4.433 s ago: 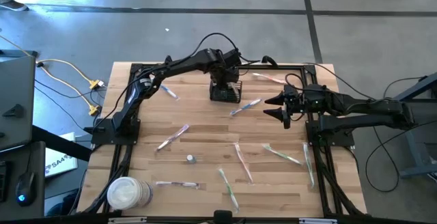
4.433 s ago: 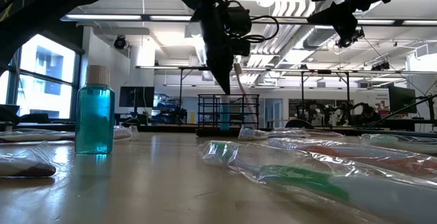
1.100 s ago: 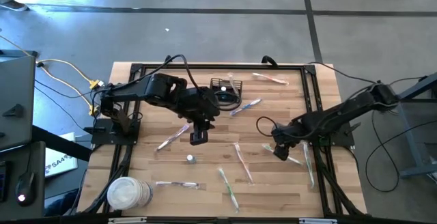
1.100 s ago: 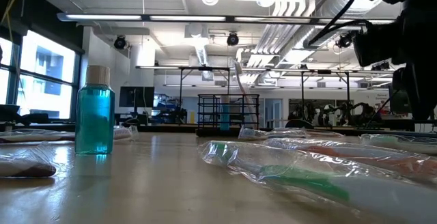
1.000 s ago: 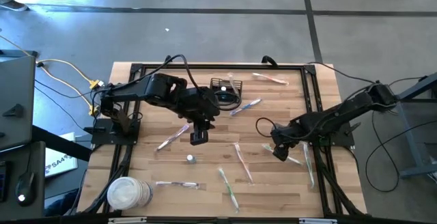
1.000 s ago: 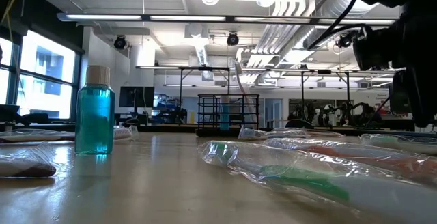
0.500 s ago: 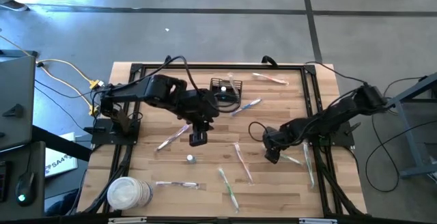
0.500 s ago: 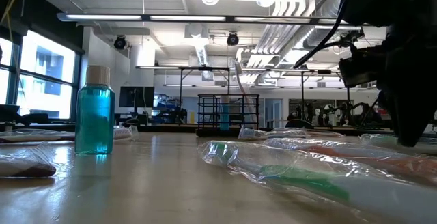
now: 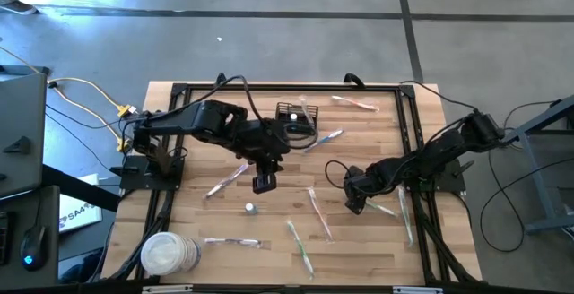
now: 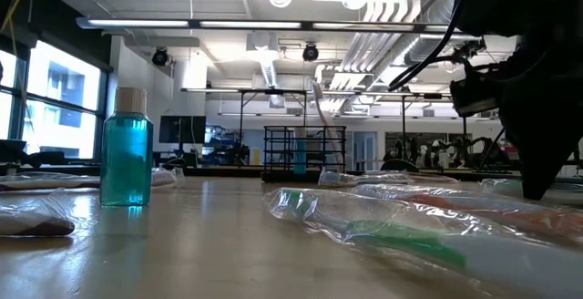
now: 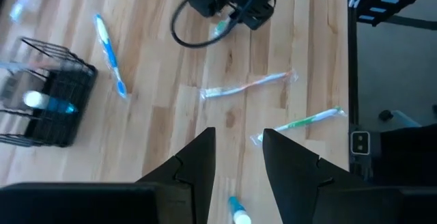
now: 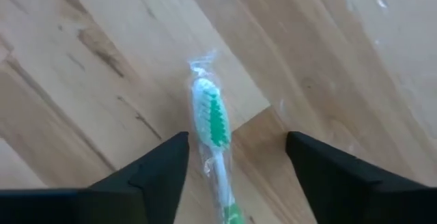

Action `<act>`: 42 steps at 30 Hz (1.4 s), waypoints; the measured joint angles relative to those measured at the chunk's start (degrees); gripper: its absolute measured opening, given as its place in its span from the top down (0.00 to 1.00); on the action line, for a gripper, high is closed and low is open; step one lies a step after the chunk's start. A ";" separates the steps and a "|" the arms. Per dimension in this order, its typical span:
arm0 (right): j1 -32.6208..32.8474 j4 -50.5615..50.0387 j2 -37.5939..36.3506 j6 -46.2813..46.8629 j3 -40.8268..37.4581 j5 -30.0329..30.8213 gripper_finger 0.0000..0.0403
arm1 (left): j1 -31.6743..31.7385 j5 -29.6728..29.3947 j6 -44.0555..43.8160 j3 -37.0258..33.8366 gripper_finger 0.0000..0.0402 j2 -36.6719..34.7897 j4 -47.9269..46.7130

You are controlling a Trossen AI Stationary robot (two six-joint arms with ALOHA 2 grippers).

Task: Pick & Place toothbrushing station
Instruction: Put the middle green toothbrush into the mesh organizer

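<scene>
The toothbrushing station, a small black wire-mesh basket (image 9: pixel 296 116), stands on its base at the far middle of the wooden table, with a few items standing in it; it also shows in the left wrist view (image 11: pixel 48 108). My right gripper (image 9: pixel 355 206) points down, open. Its fingers stand on either side of the head end of a wrapped green toothbrush (image 12: pixel 212 125) lying flat on the table, with no visible contact. My left gripper (image 9: pixel 263 185) hovers high over the table's middle, open, with nothing between its fingers (image 11: pixel 239 138).
Several wrapped toothbrushes lie scattered on the table, among them a pink one (image 11: pixel 249 85) and a blue one (image 11: pixel 109 53). A small blue bottle (image 10: pixel 125 149) stands near the middle (image 9: pixel 250 208). A round white tub (image 9: pixel 168 254) sits at the near left corner.
My right gripper has gone down toward the table and a little toward its near edge, ending over the green toothbrush's head end.
</scene>
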 joint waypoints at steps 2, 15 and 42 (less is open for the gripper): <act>-0.01 -0.33 0.02 0.26 -0.04 0.42 0.48 | 0.00 0.04 -0.13 -0.09 0.70 0.37 -0.16; -0.19 -2.32 0.07 0.02 -0.15 0.72 0.97 | -0.26 0.19 -0.17 -0.05 0.70 5.04 -7.83; -0.25 -20.16 -3.10 -6.54 15.97 7.53 0.99 | -0.24 -1.34 -0.17 -0.02 0.70 0.56 -7.77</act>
